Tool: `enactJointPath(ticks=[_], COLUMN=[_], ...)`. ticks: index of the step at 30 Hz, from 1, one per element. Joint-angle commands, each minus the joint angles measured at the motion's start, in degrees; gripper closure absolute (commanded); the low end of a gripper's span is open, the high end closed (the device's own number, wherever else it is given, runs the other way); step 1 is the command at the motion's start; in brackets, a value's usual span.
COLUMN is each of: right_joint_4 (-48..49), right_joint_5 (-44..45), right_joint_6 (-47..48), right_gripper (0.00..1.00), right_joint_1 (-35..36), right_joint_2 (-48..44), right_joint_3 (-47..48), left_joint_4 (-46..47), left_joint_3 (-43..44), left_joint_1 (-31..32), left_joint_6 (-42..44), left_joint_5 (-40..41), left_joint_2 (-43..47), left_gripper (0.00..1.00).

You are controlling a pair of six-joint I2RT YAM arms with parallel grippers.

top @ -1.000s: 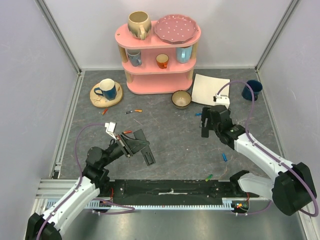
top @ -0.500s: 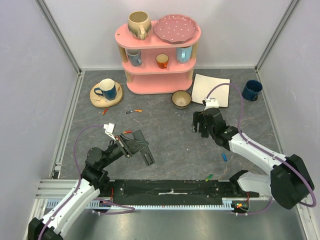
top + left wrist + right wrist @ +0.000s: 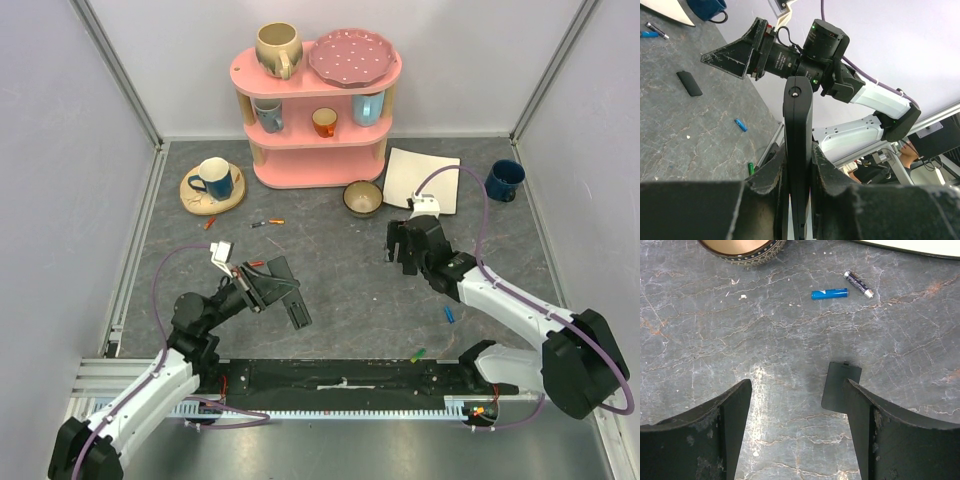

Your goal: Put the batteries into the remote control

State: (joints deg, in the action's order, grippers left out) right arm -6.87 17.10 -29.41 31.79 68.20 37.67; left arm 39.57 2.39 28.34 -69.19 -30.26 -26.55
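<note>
Left pincer (image 3: 799, 172): pressed together on the remote control (image 3: 798, 125), which is held edge-on and raised off the surface (image 3: 340, 270).
Right pincer (image 3: 797, 390): spread wide, low over bare surface.
Flat black panel (image 3: 840, 387): laid at the inner edge of one finger, partly hidden by it.
Blue battery (image 3: 829, 293): laid beyond the panel, just beside a dark battery (image 3: 858, 284).
Green battery (image 3: 417, 354): laid near the surface's near edge.

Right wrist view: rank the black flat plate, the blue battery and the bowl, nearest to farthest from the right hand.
1. black flat plate, beside the picture-right finger of the right hand.
2. blue battery, farther ahead on the table.
3. bowl, top edge, left.
</note>
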Motion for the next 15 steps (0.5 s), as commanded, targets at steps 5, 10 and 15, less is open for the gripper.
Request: enactJointPath(ticks=[5,10,15], right_joint_4=[6.1,1.8,2.0], right_joint_5=[2.2,4.6,9.6], right_joint_6=[-0.7,-2.1,-3.2], right_gripper=[0.18,0.16,0.16], right_joint_1=[0.7,0.8,-1.3], right_joint_2=[-0.5,3.5,7.3], right_joint_3=[0.5,4.1,6.4], left_joint_4=[3.3,3.6,-1.8], left_joint_3=[-1.4,-0.1,1.9], left_joint_1=[-0.3,-0.3,-0.4], left_joint_6=[0.5,0.5,2.7], left_joint_5=[-2.0,-2.1,-2.3], left_joint_2=[-3.4,-4.0,-2.4], left_gripper=[0.98,0.98,0.98])
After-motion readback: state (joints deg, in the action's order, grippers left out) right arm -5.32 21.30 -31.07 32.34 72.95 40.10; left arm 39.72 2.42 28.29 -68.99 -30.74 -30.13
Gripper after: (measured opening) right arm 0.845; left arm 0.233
